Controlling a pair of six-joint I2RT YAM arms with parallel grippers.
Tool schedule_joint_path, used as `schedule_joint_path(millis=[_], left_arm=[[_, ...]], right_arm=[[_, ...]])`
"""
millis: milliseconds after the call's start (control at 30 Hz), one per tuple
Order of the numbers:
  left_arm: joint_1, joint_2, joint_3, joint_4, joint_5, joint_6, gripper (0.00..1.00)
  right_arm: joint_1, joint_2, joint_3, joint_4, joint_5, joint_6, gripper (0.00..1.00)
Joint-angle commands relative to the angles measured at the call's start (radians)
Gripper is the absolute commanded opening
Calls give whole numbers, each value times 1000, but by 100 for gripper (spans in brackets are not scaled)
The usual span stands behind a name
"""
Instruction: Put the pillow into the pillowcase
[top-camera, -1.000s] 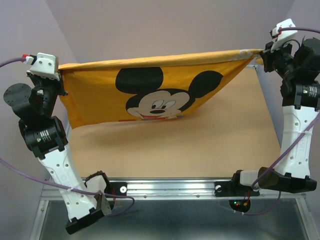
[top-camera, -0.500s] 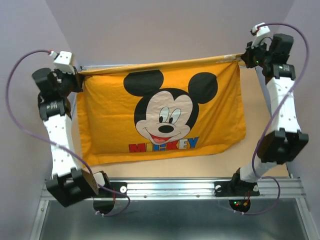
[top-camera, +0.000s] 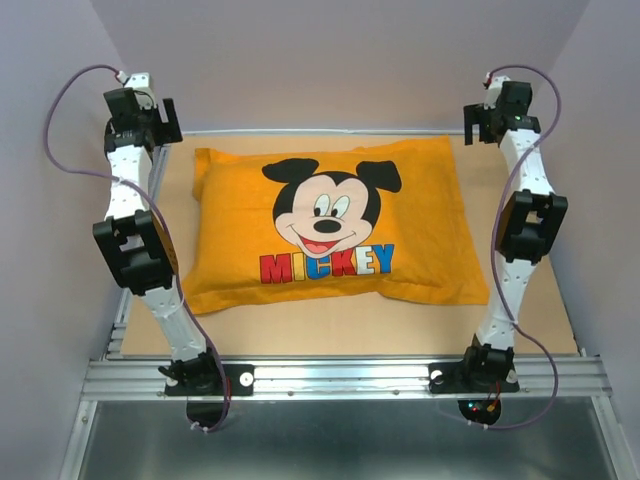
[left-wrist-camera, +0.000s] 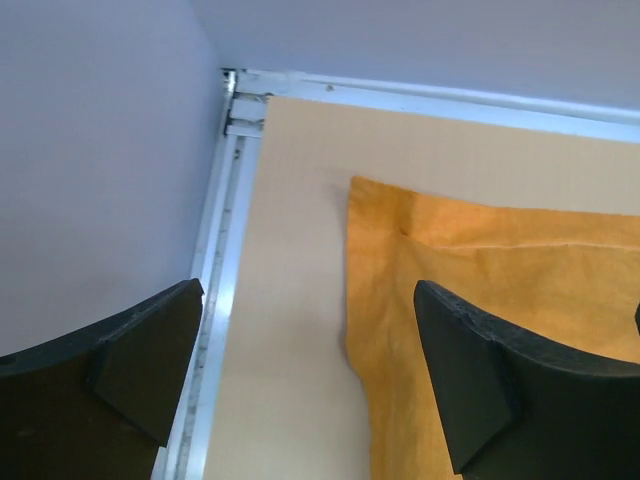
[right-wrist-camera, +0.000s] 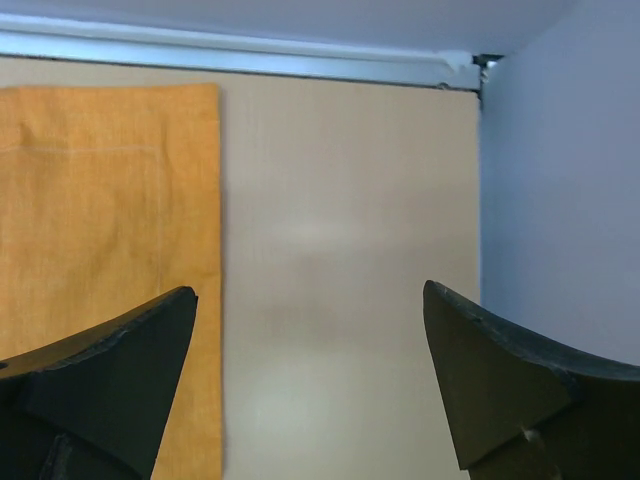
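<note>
Just beside the pillowcase's far corners, my left gripper and right gripper hang released, table rail close.

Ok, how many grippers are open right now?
2. Left gripper hangs open above the far-left corner of the pillowcase; right gripper hangs open beside its far-right corner. Neither holds fabric.

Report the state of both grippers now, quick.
Left gripper: jaws open, holding nothing.
Right gripper: jaws open, holding nothing.
</note>
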Motion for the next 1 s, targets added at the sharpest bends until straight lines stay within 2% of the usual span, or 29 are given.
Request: schedule_joint_path(millis=[0,100,233,333,400,467,567,600,733,833,967], left_arm=[[23,-165,-7,-9,-18,-1,99],[23,-236,-150,-24,66,34,99],[20,-361,-291,-50,143,80,99],[17,-432,-362,-105,169,113,99],[17,-452,-376,-208,253,192,99],[10,-507,-449,-234,283,220,99],[-28,-613,-605,-184,254,260,99],[-60,-657,-689,-171,226,266,99],[-176,-727,-872,-99,117,257,99],[-198,-768,-943,-67,118,242,99],[-220,-782,-966,-30,117,222,99]], right_arm=[[-10,-260,-155,29,-19,-27,100],[-9,-374,-312,26,-98,-47,100],[-9,-475,-412,-23,-144,-89,100],[-9,-544,-478,-98,-179,-99,100],[-9,-605,-545,-141,-219,-96,100],[-9,-644,-608,-160,-248,-78,100],[-9,-696,-749,-158,-351,-3,100],[-7,-708,-817,-158,-366,11,100],[2,-754,-968,-126,-397,51,100],[25,-800,-1059,-77,-388,62,100],[53,-837,-1130,-56,-374,72,100]])
